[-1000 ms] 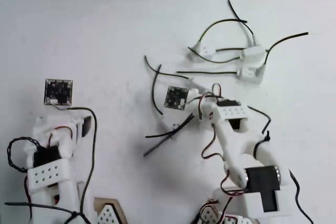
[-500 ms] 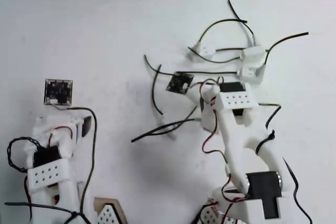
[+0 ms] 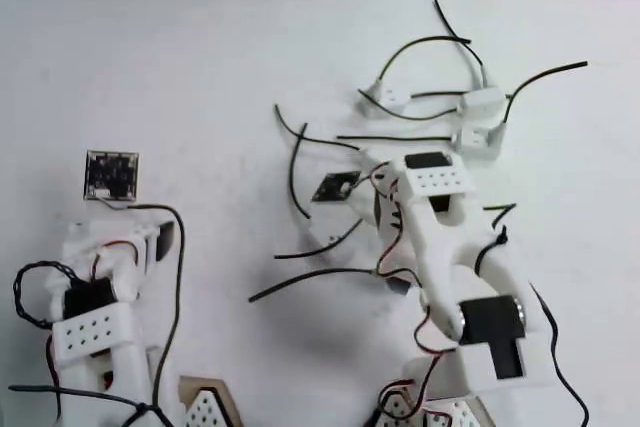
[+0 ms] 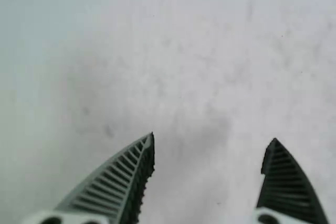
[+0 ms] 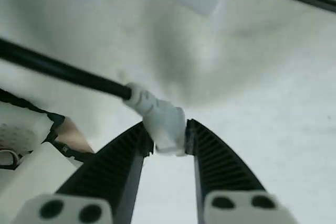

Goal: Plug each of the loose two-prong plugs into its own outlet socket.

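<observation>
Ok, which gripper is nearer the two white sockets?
Right. The right gripper, shut on a plug, sits close by the sockets; the left gripper is far across the table, open.

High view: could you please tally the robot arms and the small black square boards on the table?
Robot arms: 2
Black square boards: 2
Total: 4
</observation>
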You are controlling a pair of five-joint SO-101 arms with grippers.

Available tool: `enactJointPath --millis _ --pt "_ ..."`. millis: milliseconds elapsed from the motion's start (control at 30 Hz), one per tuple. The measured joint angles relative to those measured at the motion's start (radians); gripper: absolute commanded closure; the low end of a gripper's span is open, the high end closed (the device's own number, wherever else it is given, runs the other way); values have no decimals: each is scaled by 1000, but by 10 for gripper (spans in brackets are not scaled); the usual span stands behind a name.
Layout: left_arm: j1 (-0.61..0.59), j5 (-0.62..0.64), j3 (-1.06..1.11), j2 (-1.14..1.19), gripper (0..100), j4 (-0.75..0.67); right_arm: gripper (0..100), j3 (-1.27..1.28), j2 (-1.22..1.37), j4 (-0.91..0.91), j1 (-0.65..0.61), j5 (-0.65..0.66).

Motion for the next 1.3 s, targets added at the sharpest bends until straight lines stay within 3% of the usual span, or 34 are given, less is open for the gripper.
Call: enactJointPath --millis 567,733,1300 --pt "0 0 0 0 676 0 867 -71 2 3 -87 0" --pt "0 0 0 0 676 0 801 -135 11 12 -98 0" --pt "0 0 0 0 676 0 811 -60 17 -3 -199 2"
